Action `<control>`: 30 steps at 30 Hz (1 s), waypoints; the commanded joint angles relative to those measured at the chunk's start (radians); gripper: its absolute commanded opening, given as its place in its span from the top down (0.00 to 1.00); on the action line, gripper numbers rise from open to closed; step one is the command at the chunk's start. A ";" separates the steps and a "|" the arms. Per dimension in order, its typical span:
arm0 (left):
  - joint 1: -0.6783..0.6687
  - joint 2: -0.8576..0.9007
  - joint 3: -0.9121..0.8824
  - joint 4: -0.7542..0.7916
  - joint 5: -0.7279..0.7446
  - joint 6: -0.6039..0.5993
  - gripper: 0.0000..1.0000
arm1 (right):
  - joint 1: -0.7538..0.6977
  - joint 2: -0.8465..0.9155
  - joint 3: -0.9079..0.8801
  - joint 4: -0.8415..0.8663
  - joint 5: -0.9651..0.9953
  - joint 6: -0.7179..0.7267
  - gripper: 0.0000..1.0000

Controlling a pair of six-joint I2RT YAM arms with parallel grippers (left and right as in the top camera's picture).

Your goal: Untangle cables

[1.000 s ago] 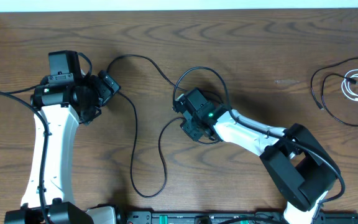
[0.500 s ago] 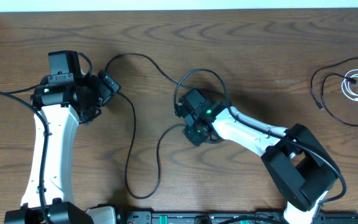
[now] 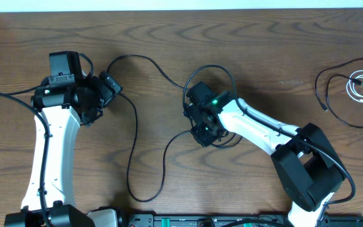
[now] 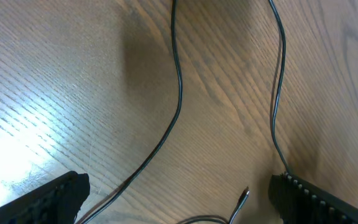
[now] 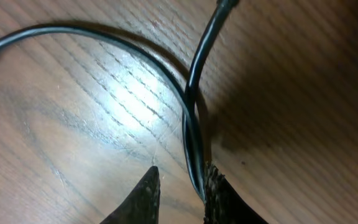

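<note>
Left gripper [image 4: 176, 186]: two fingers [image 4: 55, 196] are seen, spread wide, with nothing held.
Between the left fingers: two black strands [image 4: 180, 93] are counted on the table [image 4: 55, 93]. One small plug end [image 4: 244, 194] lies nearer the right-hand finger, touching neither finger.
Right gripper [image 5: 179, 186]: two fingers [image 5: 138, 202] are seen, parted by a narrow gap, and nothing is pinched.
Between the right fingers: two black strands [image 5: 192, 137] are laid side by side, pressed against the right-hand finger and clear of the other.
Central black cord [image 3: 133, 145]: long loops are strung from just beside the left fingers to the right fingers. Whether this is one cord or more cannot be told.
Far black cord [image 3: 318, 85]: one, looped, well apart from both pairs of fingers.
White cord [image 3: 358, 82]: one, coiled inside that loop.
</note>
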 commanded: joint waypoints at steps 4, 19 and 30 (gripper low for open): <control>0.003 0.004 0.005 -0.003 0.001 -0.004 0.02 | 0.002 -0.003 0.009 -0.012 0.187 -0.001 0.81; 0.003 0.004 0.005 -0.003 0.001 -0.004 0.02 | 0.004 -0.003 -0.002 -0.040 -0.006 -0.053 0.58; 0.003 0.004 0.005 -0.003 0.001 -0.004 0.02 | 0.025 -0.003 -0.045 0.003 0.098 -0.053 0.61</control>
